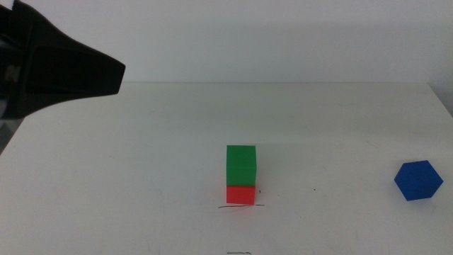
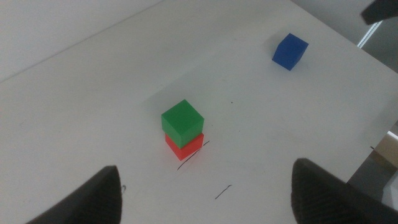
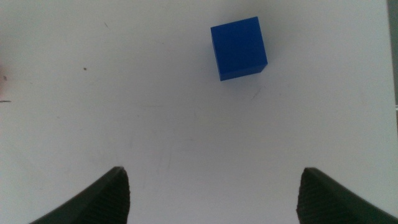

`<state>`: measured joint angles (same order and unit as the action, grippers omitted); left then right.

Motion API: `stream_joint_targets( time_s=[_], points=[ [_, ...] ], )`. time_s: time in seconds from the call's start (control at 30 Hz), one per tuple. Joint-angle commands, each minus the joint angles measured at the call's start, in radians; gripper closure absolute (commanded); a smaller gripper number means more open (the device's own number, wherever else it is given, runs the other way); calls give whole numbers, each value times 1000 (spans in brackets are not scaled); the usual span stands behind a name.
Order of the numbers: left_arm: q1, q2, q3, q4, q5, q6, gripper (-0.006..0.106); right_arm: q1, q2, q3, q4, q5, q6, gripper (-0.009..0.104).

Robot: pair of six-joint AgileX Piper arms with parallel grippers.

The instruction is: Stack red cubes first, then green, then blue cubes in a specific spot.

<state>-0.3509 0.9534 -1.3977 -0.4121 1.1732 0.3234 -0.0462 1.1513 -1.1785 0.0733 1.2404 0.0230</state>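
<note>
A plain white table [image 1: 141,177] with faint pen marks [image 1: 239,206] meets a bare pale wall [image 1: 283,35] under even light.

green cube [image 1: 241,165] atop red cube [image 1: 240,194], blue cube [image 1: 417,180] apart

A plain white surface [image 1: 141,184] is seen, matte, filling most of the middle view. Thin dark pen marks are drawn on it: a short curved line [image 1: 239,207], a second short stroke [image 1: 239,253] at the near edge, and small dots [image 1: 316,190]. A pale wall [image 1: 269,35] is seen behind the far edge.
</note>
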Motion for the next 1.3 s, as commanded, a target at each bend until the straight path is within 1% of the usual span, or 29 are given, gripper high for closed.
stream_joint_targets(
  time_s=[0.0, 0.13, 0.27, 0.37, 0.57, 0.73, 1.0, 1.13, 1.27],
  points=[
    [2, -4, -19, -28, -57, 0, 7, -5, 51, -53, 0, 4, -49, 2],
    [2, -4, -19, -28, -57, 0, 7, -5, 126, -66, -1, 30, -57, 2],
    [2, -4, -19, -28, -57, 0, 7, -5, 167, -66, -1, -18, -23, 2],
    [2, -4, -19, -28, -57, 0, 7, -5, 209, -68, -16, -22, -14, 2],
    [2, -4, -19, -28, -57, 0, 7, -5, 334, -152, -45, -27, -59, 2],
    [2, -4, -19, -28, -57, 0, 7, -5, 442, -233, -94, -30, -78, 2],
    [2, -4, -19, -28, -57, 0, 7, -5, 555, -242, -98, -35, -131, 2],
    [2, -4, -19, -28, -57, 0, 7, -5, 587, -242, -103, -83, -156, 2],
    [2, -4, -19, -28, -57, 0, 7, -7, 608, -242, -126, -122, -167, 2]
  ],
)
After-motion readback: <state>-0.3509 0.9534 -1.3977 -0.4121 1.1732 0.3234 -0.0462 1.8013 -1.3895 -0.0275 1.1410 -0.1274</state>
